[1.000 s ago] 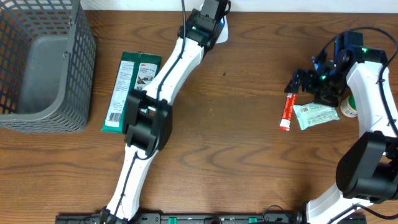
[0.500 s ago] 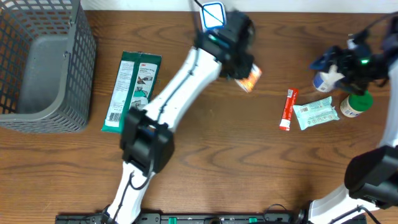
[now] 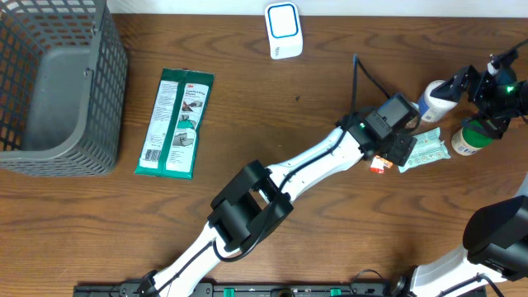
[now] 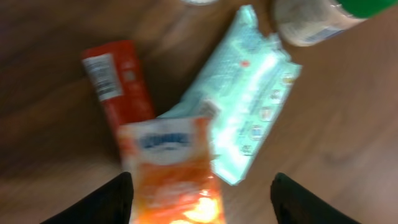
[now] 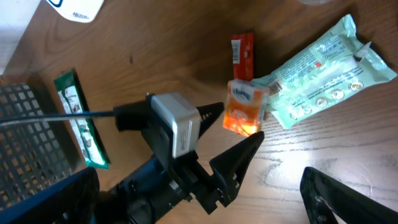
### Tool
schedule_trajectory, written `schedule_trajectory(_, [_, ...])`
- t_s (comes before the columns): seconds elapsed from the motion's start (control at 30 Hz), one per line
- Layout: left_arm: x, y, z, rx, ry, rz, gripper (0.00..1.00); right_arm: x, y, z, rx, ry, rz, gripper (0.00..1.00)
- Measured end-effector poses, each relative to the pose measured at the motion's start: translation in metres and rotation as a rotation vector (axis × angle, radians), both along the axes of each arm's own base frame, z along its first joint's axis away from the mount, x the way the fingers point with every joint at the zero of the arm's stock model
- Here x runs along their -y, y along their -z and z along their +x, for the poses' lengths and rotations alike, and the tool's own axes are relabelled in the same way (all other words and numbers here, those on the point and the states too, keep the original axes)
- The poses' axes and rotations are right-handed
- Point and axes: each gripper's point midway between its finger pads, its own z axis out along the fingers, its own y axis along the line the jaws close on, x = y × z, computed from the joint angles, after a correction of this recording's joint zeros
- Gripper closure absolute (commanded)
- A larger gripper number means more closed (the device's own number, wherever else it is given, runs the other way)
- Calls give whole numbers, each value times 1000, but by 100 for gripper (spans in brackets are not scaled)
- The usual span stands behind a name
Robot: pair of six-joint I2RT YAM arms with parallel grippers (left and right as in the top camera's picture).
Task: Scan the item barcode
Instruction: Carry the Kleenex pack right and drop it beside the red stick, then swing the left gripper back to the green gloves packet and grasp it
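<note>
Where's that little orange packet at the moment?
In the right wrist view, the orange packet is at the table's right side, between the left gripper's spread fingers, overlapping the red tube and the pale green pack.

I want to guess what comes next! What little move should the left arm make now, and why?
Probably lift the left arm straight up and away. Its jaws stand wide apart, and the orange packet sits loose between them. It seems to lie over the red tube and the pale green wipes pack, so it looks set down.
</note>
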Motion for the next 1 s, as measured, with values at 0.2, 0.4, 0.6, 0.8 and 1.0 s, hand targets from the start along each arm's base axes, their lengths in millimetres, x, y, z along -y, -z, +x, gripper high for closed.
schedule_trajectory(0.2, [-66, -30, 23, 68, -107, 182, 23, -2, 0, -3, -12, -1, 7, 1])
schedule_trajectory(0.4, [-209, -165, 47, 165, -349, 273, 36, -17, 1, -6, -36, -38, 16, 1])
schedule_trajectory(0.6, [-360, -198, 63, 116, -613, 438, 39, -86, 4, 13, 17, -230, -2, 1])
schedule_trajectory(0.8, [-451, -141, 82, -68, -775, 595, 39, -190, 32, 25, 74, -419, 10, 1])
schedule_trajectory(1.0, [-520, -87, 90, -202, -906, 656, 39, -268, 70, 11, 102, -552, 14, 1])
